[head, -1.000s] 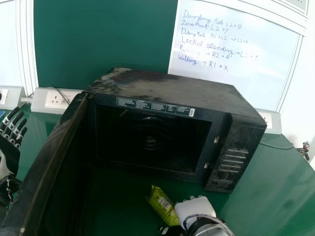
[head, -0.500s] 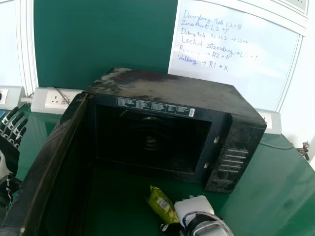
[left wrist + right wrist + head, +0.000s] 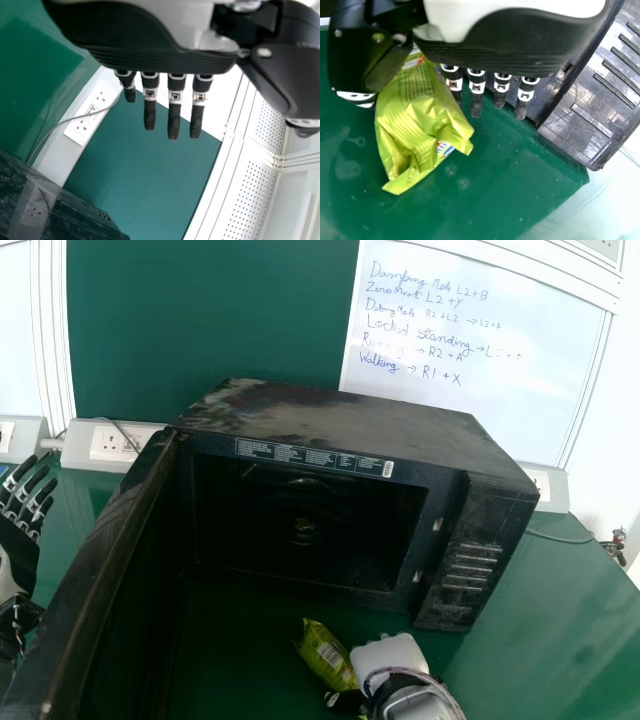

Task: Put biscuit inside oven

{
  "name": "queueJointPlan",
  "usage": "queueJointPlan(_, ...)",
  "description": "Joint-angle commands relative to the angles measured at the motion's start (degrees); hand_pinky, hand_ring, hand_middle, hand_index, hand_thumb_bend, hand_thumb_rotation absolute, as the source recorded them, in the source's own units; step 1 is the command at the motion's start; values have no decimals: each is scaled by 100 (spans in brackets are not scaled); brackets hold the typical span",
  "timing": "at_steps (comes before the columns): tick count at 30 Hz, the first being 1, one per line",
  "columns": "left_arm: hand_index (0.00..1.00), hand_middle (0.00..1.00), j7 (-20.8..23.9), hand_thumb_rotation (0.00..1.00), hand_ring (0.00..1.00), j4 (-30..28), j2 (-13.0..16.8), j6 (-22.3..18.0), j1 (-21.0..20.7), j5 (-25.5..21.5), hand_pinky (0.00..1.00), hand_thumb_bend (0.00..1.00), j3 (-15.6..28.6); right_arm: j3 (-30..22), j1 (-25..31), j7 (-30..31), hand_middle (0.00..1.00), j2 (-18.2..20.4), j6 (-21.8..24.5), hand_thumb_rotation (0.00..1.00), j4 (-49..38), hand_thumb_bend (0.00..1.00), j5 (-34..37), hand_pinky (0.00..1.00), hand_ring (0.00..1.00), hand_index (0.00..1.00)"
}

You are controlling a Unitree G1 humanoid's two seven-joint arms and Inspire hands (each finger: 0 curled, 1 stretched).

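Clearly, the biscuit packet (image 3: pixel 420 117) looks shiny, yellow-green and crinkled.

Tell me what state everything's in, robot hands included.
Oven: door open.
Biscuit packet: crumpled, outside the oven.
Right hand: fingers nearly straight, at the packet; grip unclear.
Left hand: open, fingers straight.
Whiteboard: written on.

In front of you, 1 green table (image 3: pixel 530 650) carries 1 black oven (image 3: pixel 350 420), its door (image 3: pixel 108 545) open at the left. To its right, you see 1 thin cable (image 3: pixel 562 539). You can't tell whether the biscuit packet (image 3: pixel 325 655) touches the tabletop.
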Motion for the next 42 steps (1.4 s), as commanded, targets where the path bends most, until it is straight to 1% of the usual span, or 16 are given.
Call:
queueJointPlan(1, 78, 80, 49, 85, 85, -64, 22, 66, 1, -56, 93, 19, -27, 72, 24, 31, 94, -51, 18, 28, 278, 76, -14, 93, 93, 92)
queueJointPlan(5, 78, 79, 88, 83, 85, -101, 13, 92, 7, -60, 93, 19, -28, 125, -20, -11, 94, -83, 62, 29, 444, 76, -24, 94, 93, 91)
queueJointPlan(8, 80, 81, 53, 87, 86, -89, 26, 79, 27, -71, 95, 19, -16, 143, -28, -40, 94, -67, 147, 28, 541, 77, -41, 94, 94, 91)
queueJointPlan(12, 80, 82, 134, 87, 87, -131, 0, 115, 18, -84, 96, 19, -26, 249, -82, -135, 93, -230, 73, 29, 755, 77, 8, 93, 92, 90)
queueJointPlan(16, 80, 83, 178, 88, 89, -155, 11, 157, 18, -91, 98, 19, -33, 309, -154, -117, 91, -312, 96, 27, 911, 77, 112, 94, 91, 87)
queueJointPlan(19, 81, 84, 152, 88, 90, -143, 21, 134, 25, -71, 99, 19, -41, 351, -168, -129, 91, -357, 105, 29, 952, 78, 151, 93, 90, 87)
queueJointPlan(22, 80, 83, 117, 88, 89, -127, 35, 108, 36, -50, 100, 19, -38, 395, -176, -120, 91, -407, 99, 29, 960, 77, 196, 93, 90, 86)
queueJointPlan(25, 81, 85, 122, 89, 91, -137, 32, 101, 37, -48, 100, 19, -32, 411, -175, -117, 91, -440, 137, 29, 930, 75, 240, 93, 91, 87)
queueJointPlan(33, 80, 86, 96, 90, 91, -121, 32, 90, 39, -57, 100, 19, -8, 470, -218, 18, 91, -443, 248, 29, 958, 76, 179, 93, 90, 86)
queueJointPlan(35, 80, 86, 88, 90, 92, -113, 34, 85, 35, -59, 100, 19, -4, 538, -270, 38, 89, -542, 141, 29, 975, 75, 170, 86, 86, 86)
queueJointPlan(36, 80, 85, 104, 90, 91, -109, 25, 86, 23, -72, 100, 19, 0, 583, -310, 62, 83, -593, 81, 28, 998, 76, 158, 72, 78, 82)
queueJointPlan(37, 80, 84, 96, 90, 90, -109, 27, 80, 20, -76, 100, 19, 0, 587, -326, 54, 80, -601, 84, 28, 1014, 76, 186, 63, 72, 81)
queueJointPlan(38, 80, 85, 107, 91, 90, -114, 30, 87, 17, -64, 100, 19, -5, 563, -304, -33, 77, -576, 146, 25, 1013, 76, 212, 55, 67, 79)
queueJointPlan(39, 80, 85, 111, 91, 90, -120, 34, 94, 18, -64, 100, 19, -6, 526, -283, -86, 73, -537, 214, 21, 1009, 78, 259, 48, 62, 73)
queueJointPlan(41, 80, 84, 84, 92, 90, -120, 38, 73, 27, -30, 99, 18, -22, 401, -172, -269, 68, -368, 472, 17, 959, 77, 339, 43, 57, 69)
queueJointPlan(42, 80, 84, 92, 93, 90, -130, 35, 78, 28, -27, 99, 18, -28, 345, -121, -346, 61, -289, 587, 11, 936, 69, 381, 36, 47, 68)
